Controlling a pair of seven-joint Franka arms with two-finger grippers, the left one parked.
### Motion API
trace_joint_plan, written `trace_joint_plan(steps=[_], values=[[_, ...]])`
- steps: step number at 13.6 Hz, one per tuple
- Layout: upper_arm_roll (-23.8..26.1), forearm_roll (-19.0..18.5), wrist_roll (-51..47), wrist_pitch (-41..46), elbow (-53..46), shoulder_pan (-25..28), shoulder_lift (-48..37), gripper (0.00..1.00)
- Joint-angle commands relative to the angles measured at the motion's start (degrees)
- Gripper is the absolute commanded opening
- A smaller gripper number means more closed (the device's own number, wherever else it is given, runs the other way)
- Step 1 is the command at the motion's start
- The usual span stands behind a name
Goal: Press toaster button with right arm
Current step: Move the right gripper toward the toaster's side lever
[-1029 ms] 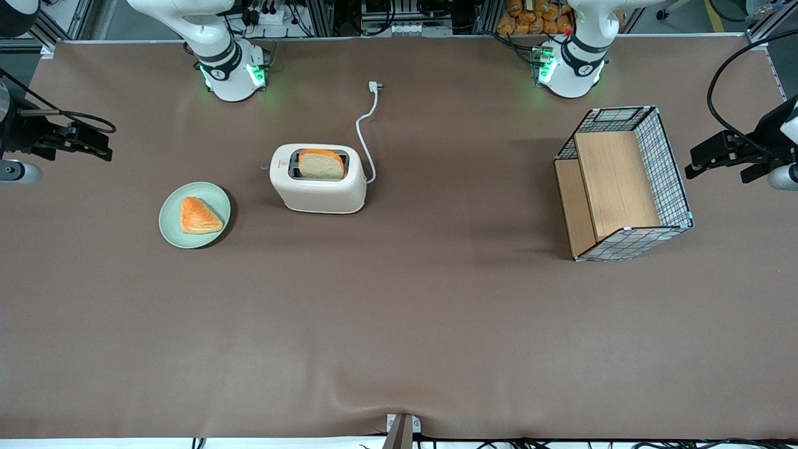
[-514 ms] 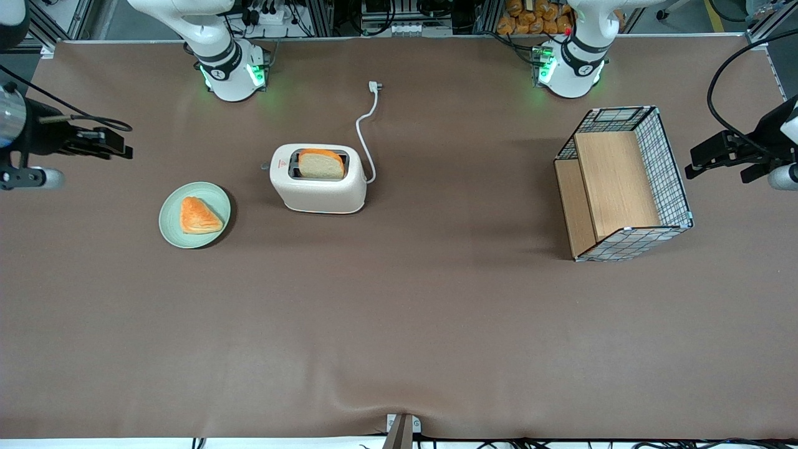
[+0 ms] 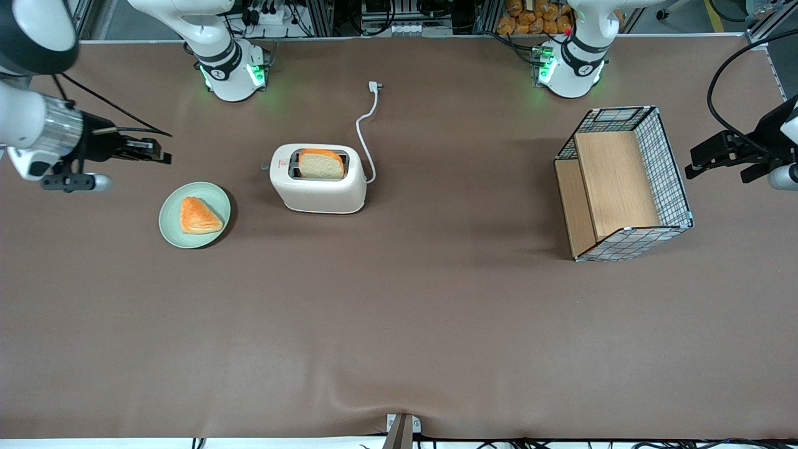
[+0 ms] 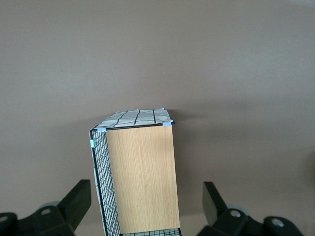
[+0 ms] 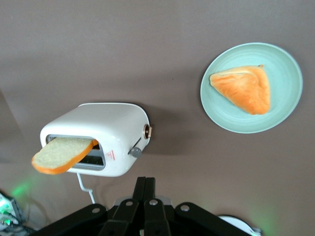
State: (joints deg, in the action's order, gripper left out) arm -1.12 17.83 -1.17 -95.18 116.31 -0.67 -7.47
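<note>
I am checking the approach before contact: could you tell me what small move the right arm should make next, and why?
Probably keep carrying the gripper toward the toaster button. Its fingers are shut and it hangs above the table, apart from the toaster; the button on the toaster's narrow end is not yet touched.

Brown surface (image 3: 399, 324) under even light, with workshop clutter along its edge farthest from the front camera.

A matte brown covering spreads over the whole surface, with a slight wrinkle at the edge nearest the front camera, just above a small metal bracket (image 3: 402, 427). Along the farthest edge run aluminium frame rails (image 3: 324, 15), dark cables and power strips, and a heap of orange-brown packets (image 3: 530, 19). Grey floor with a yellow line (image 3: 714, 12) shows toward the parked arm's end.
</note>
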Motion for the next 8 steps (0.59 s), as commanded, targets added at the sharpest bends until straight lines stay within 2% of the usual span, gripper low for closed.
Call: trace_joint_plan(steps=[1,3,8], values=[[0.15,1.85,-0.85,-6.23,11.73,0.93,-7.2,0.0],[0.24,2.64,-0.85,-6.94,14.02,0.93,-7.38,0.0],[0.24,8.96,-0.85,-14.22,21.05,2.06,-7.12,0.0]])
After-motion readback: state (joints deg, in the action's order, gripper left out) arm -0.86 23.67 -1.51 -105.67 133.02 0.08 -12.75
